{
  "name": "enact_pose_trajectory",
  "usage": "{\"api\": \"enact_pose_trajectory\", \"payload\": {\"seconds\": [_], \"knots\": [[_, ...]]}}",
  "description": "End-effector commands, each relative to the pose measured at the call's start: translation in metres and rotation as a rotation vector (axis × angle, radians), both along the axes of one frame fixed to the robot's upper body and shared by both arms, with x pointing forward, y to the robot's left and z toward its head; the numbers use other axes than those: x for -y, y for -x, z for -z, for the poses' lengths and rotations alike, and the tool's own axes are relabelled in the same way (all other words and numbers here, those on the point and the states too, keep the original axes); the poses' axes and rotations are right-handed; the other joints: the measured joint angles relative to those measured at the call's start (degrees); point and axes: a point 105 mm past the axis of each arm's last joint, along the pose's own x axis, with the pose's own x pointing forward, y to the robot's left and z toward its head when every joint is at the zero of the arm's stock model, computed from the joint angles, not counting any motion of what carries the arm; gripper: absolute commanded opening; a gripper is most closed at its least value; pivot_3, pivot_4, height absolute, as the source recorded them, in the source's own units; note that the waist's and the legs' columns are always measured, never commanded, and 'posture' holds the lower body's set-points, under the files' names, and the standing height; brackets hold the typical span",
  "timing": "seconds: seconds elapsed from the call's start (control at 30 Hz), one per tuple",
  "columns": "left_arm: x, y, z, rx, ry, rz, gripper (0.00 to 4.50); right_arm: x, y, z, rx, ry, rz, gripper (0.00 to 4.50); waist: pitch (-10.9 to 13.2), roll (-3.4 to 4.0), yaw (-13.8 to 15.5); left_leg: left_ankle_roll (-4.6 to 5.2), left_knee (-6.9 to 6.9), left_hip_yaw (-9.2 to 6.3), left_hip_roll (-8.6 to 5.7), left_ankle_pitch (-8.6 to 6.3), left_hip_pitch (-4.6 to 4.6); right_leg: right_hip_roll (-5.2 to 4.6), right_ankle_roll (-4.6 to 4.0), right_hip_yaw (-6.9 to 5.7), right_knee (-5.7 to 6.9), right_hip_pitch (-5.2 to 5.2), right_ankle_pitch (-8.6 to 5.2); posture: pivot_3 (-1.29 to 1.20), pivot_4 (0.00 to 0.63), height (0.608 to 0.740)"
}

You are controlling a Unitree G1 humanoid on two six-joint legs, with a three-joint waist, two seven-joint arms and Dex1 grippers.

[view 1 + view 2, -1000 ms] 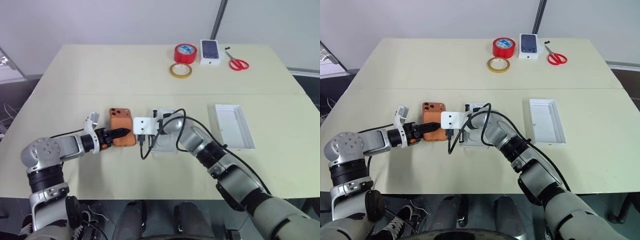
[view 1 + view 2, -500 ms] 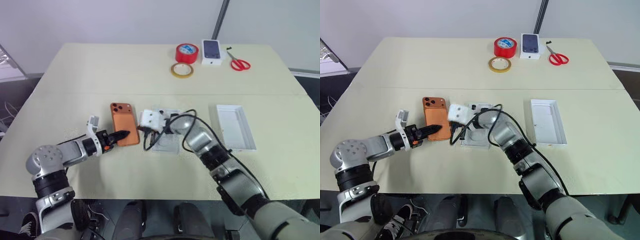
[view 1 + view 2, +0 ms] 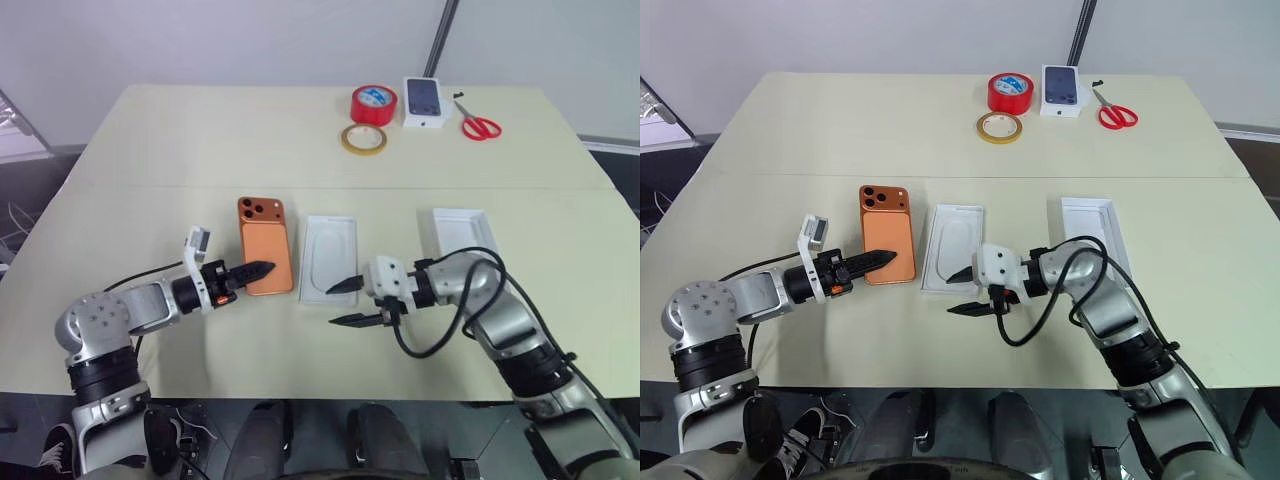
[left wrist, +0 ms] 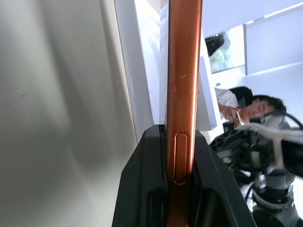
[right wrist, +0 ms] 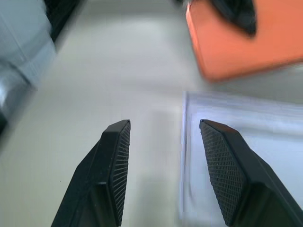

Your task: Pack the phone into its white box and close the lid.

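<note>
Phone [image 3: 268, 256] is pinched at its left edge by the left gripper [image 3: 256, 269]; the right gripper [image 3: 347, 302] hovers spread, empty.

The phone [image 3: 267, 247] is a flat orange slab with rounded corners, back up, its dark camera lenses clustered at the far corner. It is pinched at its left edge between the 2 black fingers of the left end effector [image 3: 258, 269], and in the left wrist view its thin orange side with a long button runs up between the pads; whether it lies fully flat on the counter [image 3: 200, 150] is hard to tell. Just beside it lies a shallow white tray with an oval outline [image 3: 328, 258], perhaps an insert. Further right lies another shallow white tray [image 3: 455, 228], plain white inside, open side up.
</note>
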Motion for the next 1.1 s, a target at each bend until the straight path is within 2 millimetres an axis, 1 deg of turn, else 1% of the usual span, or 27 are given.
{"api": "enact_pose_trajectory", "payload": {"seconds": [0.03, 0.13, 0.27, 0.33, 0.37, 0.43, 0.47, 0.5, 0.57, 0.67, 0.83, 0.87, 0.93, 1.0, 1.07, 1.1], "knots": [[0.004, -0.005, -0.014, 0.075, 0.018, 0.011, 0.0, -0.005, -0.001, -0.004, 0.087, -0.017, -0.005, 2.4, 0.0, 0.0, 0.1, 0.0, 0.01, 0.0, 0.0, 0.01, -0.01, 0.0, 0.0, 0.0, 0.0, 0.0, 0.0, 0.0, 0.15, 0.74], [0.004, -0.009, -0.016, 0.086, 0.013, 0.009, 0.0, -0.005, -0.004, 0.002, 0.139, 0.015, 0.001, 2.4, 0.0, -0.01, 0.4, 0.0, 0.09, 0.0, 0.0, 0.01, -0.01, 0.0, 0.0, 0.0, 0.0, 0.05, 0.0, 0.0, 0.15, 0.74], [0.004, -0.012, -0.016, 0.089, 0.004, 0.006, 0.0, -0.007, -0.003, 0.01, 0.132, 0.032, 0.006, 2.4, 0.0, -0.02, 0.5, 0.0, 0.1, 0.0, 0.0, 0.01, -0.01, 0.0, 0.0, -0.02, 0.0, 0.04, 0.0, 0.0, 0.15, 0.74], [0.005, -0.014, -0.017, 0.094, -0.002, 0.002, 0.0, -0.005, -0.006, 0.015, 0.148, 0.058, 0.02, 1.89, 0.0, -0.02, 0.5, 0.0, 0.1, 0.0, 0.0, 0.01, -0.02, 0.0, 0.0, -0.01, 0.0, 0.04, 0.0, 0.0, 0.15, 0.74], [0.005, -0.015, -0.017, 0.095, -0.002, 0.001, 0.0, -0.002, -0.006, 0.02, 0.145, 0.082, 0.021, 1.54, 0.0, -0.02, 0.5, 0.0, 0.1, -0.01, 0.0, 0.01, -0.02, 0.0, 0.0, -0.01, 0.0, 0.05, 0.0, 0.0, 0.15, 0.74], [0.006, -0.018, -0.016, 0.1, -0.018, -0.013, 0.0, 0.002, -0.009, 0.028, 0.177, 0.14, 0.023, 0.62, 0.0, -0.02, 0.4, 0.0, 0.1, 0.0, -0.01, 0.01, -0.01, 0.0, 0.0, -0.01, 0.0, 0.06, 0.0, 0.0, 0.15, 0.74], [0.008, -0.018, -0.017, 0.104, -0.016, -0.015, 0.0, 0.0, -0.008, 0.026, 0.167, 0.123, 0.023, 0.12, 0.0, -0.02, 0.4, 0.0, 0.1, -0.01, -0.01, 0.01, 0.0, 0.0, 0.0, -0.02, 0.0, 0.06, 0.0, 0.0, 0.15, 0.74], [0.009, -0.019, -0.019, 0.108, -0.008, -0.014, 0.0, -0.005, -0.009, 0.021, 0.159, 0.082, 0.032, 0.05, 0.0, -0.02, 0.4, -0.01, 0.1, 0.0, 0.0, 0.02, 0.0, 0.0, 0.0, -0.02, 0.0, 0.06, 0.0, 0.0, 0.15, 0.74], [0.009, -0.019, -0.021, 0.114, 0.002, -0.014, 0.0, -0.012, -0.01, 0.012, 0.144, 0.023, 0.048, 0.05, 0.0, -0.02, 0.3, -0.01, 0.1, -0.01, 0.0, 0.02, 0.0, 0.01, 0.0, -0.03, 0.0, 0.07, 0.0, 0.0, 0.15, 0.74], [0.013, -0.022, -0.023, 0.119, 0.002, -0.018, 0.0, -0.018, -0.016, 0.007, 0.158, 0.0, 0.068, 0.05, 0.0, -0.02, 0.2, -0.02, 0.1, -0.01, 0.02, 0.03, 0.02, 0.04, 0.0, -0.02, 0.03, 0.07, 0.0, 0.0, 0.15, 0.74], [0.017, -0.035, -0.03, 0.122, 0.032, -0.058, 0.0, -0.026, -0.048, 0.002, 0.249, 0.016, 0.192, 0.05, 0.0, -0.03, 0.3, -0.05, 0.15, -0.01, 0.02, 0.06, 0.01, 0.07, 0.0, -0.03, 0.08, 0.06, 0.01, 0.0, 0.15, 0.74], [0.018, -0.037, -0.03, 0.122, 0.028, -0.061, 0.0, -0.027, -0.054, 0.001, 0.262, 0.015, 0.215, 0.05, 0.0, -0.03, 0.4, -0.27, 0.15, -0.01, 0.01, 0.18, 0.0, 0.08, 0.0, -0.04, 0.08, 0.04, 0.01, 0.0, 0.15, 0.74], [0.021, -0.041, -0.029, 0.118, 0.028, -0.062, 0.0, -0.03, -0.061, -0.002, 0.269, 0.004, 0.245, 0.05, 0.0, -0.03, 0.3, -0.29, 0.13, -0.01, 0.01, 0.2, -0.02, 0.09, 0.01, -0.04, 0.05, 0.04, 0.01, 0.0, 0.15, 0.74], [0.026, -0.044, -0.029, 0.124, 0.024, -0.06, 0.0, -0.033, -0.062, -0.003, 0.235, -0.018, 0.253, 0.05, 0.0, -0.04, 0.4, -0.31, 0.12, 0.0, 0.01, 0.21, -0.04, 0.1, 0.01, -0.04, 0.04, 0.02, 0.01, 0.0, 0.15, 0.74], [0.029, -0.046, -0.027, 0.112, 0.018, -0.05, 0.0, -0.036, -0.06, -0.005, 0.194, -0.041, 0.248, 0.68, 0.0, -0.04, 0.4, -0.3, 0.14, 0.0, 0.01, 0.21, -0.04, 0.11, 0.01, -0.05, 0.06, 0.03, 0.01, 0.0, 0.15, 0.74], [0.029, -0.046, -0.028, 0.114, 0.022, -0.041, 0.0, -0.038, -0.055, -0.005, 0.164, -0.046, 0.229, 1.06, 0.0, -0.04, 0.4, -0.3, 0.16, -0.01, 0.01, 0.21, -0.04, 0.12, 0.01, -0.05, 0.07, 0.05, 0.01, 0.0, 0.15, 0.74]]}}
